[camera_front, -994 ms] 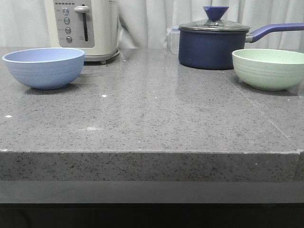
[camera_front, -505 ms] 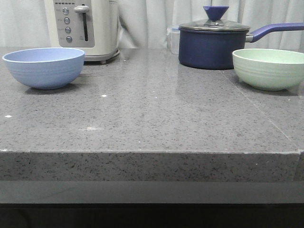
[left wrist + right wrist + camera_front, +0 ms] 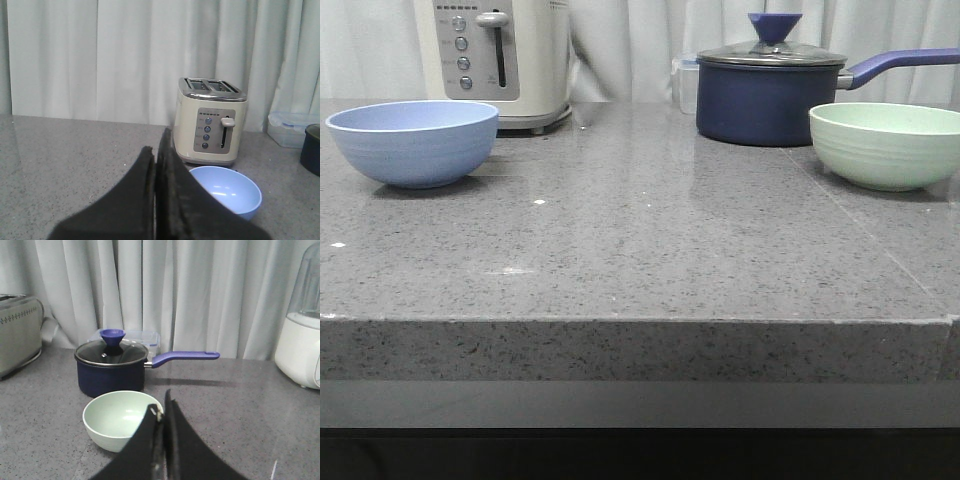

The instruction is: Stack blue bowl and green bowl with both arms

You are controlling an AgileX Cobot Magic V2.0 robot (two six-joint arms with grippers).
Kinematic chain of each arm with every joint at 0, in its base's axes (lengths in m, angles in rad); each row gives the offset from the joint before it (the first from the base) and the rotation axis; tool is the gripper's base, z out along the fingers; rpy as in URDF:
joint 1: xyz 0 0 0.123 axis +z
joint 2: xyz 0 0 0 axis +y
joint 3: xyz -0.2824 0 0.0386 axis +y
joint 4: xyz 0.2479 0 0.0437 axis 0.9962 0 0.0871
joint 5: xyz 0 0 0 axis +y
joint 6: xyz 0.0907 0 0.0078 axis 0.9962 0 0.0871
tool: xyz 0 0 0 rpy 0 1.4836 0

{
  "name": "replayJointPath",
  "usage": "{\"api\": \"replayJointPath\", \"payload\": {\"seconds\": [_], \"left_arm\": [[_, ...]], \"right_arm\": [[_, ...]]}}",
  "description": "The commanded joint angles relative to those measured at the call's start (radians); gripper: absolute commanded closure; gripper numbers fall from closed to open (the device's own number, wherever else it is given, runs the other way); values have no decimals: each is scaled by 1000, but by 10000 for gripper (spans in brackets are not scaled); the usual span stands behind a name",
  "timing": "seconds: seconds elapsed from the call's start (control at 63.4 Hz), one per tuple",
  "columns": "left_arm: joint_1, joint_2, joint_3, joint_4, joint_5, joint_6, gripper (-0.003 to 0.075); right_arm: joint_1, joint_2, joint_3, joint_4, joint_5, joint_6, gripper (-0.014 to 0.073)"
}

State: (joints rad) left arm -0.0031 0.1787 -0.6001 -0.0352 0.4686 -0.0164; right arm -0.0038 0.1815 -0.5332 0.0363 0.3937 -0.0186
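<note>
As a second ago: blue bowl (image 3: 412,142) and green bowl (image 3: 885,144) unmoved (well apart), both arms' fingers (image 3: 170,200) together.

Each tool, left tool (image 3: 156,165) and right tool (image 3: 163,415), is matte black with two tapering, flat-faced fingers.

A grey speckled counter (image 3: 640,250) filled the middle of the front view, with its thick edge across the lower part. Pale pleated curtains (image 3: 630,50) hung along the top of the frame. The light was soft and even, with dull reflections on the stone.
</note>
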Motion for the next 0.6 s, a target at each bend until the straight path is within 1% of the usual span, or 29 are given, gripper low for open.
{"api": "replayJointPath", "payload": {"seconds": [0.0, 0.063, 0.126, 0.205, 0.584], "left_arm": [[1, 94, -119, -13, 46, -5, 740], [1, 155, -175, -13, 110, -5, 740], [1, 210, -210, -13, 145, -5, 740], [1, 263, -217, -13, 142, -5, 740], [1, 412, -209, -26, 139, -5, 740]], "right_arm": [[-8, 94, -90, -17, -12, -10, 651], [-8, 159, -139, -17, 38, -10, 651], [-8, 223, -180, -17, 89, -10, 651], [-8, 291, -206, -17, 127, -10, 651], [-8, 496, -207, -17, 148, -10, 651]]}}
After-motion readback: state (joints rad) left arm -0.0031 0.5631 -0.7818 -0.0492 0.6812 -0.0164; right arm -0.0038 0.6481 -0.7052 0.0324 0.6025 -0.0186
